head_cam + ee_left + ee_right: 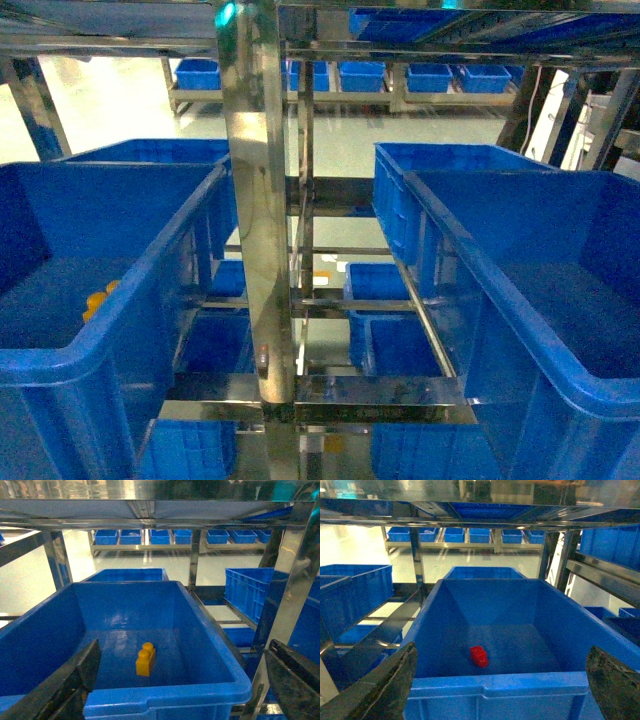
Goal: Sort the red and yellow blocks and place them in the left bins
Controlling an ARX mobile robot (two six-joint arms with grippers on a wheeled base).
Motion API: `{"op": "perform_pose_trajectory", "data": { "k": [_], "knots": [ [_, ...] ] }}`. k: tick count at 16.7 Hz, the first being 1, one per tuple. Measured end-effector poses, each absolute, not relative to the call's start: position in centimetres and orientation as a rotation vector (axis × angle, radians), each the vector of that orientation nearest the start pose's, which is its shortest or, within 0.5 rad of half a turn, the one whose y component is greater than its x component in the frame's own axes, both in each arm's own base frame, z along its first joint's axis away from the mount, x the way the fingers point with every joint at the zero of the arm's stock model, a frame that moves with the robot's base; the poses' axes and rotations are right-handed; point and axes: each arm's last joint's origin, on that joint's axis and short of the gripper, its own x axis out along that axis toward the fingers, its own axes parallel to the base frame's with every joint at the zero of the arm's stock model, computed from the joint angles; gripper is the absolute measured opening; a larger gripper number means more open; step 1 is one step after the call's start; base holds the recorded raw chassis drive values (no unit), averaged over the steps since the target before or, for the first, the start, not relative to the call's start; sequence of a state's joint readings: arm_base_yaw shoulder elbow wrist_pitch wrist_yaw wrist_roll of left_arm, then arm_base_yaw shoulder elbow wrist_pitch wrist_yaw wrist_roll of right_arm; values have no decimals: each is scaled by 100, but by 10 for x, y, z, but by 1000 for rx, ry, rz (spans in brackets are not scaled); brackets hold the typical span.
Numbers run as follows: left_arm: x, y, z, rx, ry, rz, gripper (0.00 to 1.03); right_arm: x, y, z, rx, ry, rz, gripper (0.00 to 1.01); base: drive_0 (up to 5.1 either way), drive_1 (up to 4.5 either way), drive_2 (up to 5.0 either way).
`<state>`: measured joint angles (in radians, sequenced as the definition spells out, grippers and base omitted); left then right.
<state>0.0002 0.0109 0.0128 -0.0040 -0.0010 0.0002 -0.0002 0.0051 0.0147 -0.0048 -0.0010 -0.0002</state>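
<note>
- A translucent orange-yellow studded plastic brick lies on the floor of a deep bright-blue plastic crate, the near left one on a steel rack.
- A small solid red block lies in another blue crate, seen from the right wrist; judging by the task, it may belong elsewhere.
- The left gripper and right gripper hang before the crates, fingers spread wide, holding nothing.
- No readable writing or labels appear.

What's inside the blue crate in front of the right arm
A small red block lies on the floor of the blue crate. The near wall hides the closest strip of floor, so anything there cannot be seen.
</note>
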Motion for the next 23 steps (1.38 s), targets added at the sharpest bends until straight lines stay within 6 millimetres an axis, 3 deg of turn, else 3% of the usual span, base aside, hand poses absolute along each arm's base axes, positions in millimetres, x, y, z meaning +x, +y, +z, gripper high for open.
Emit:
{"op": "perform_pose_trajectory", "data": {
  "k": [23],
  "knots": [
    [98,0,167,0,2,1,98,97,0,168,-1,-5,1,98,0,0,0]
  ]
}}
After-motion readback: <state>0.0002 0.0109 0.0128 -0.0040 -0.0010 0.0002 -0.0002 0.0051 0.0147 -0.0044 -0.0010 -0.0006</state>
